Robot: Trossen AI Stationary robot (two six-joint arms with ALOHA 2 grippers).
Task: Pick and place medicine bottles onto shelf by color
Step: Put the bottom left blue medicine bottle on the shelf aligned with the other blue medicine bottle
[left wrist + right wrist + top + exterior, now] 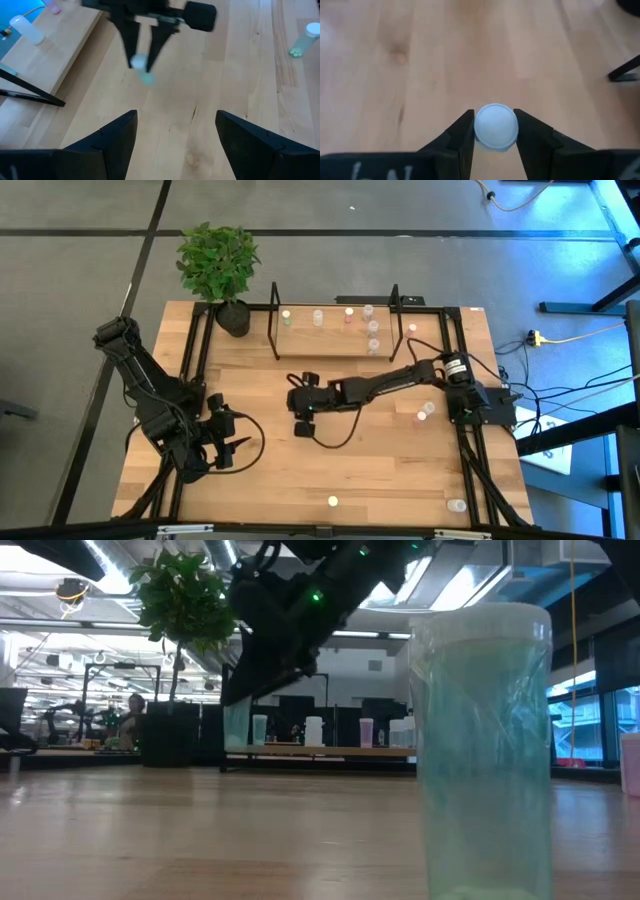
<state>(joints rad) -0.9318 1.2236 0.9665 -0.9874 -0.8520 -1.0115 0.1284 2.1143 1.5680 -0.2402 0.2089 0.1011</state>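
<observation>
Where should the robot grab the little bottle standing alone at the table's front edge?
Around its sides just under the cap, coming straight down. The bottle stands upright with open table around it, so the free left end effector, fingers apart, could close across it.

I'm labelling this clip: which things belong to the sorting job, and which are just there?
Job: shelf with bottles on it; bottle clamped in the right gripper; loose bottles on the table; left gripper, open, waiting.

Just there: potted plant; cables.

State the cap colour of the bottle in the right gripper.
White, on the bottle; clearest in the right wrist view.
</observation>
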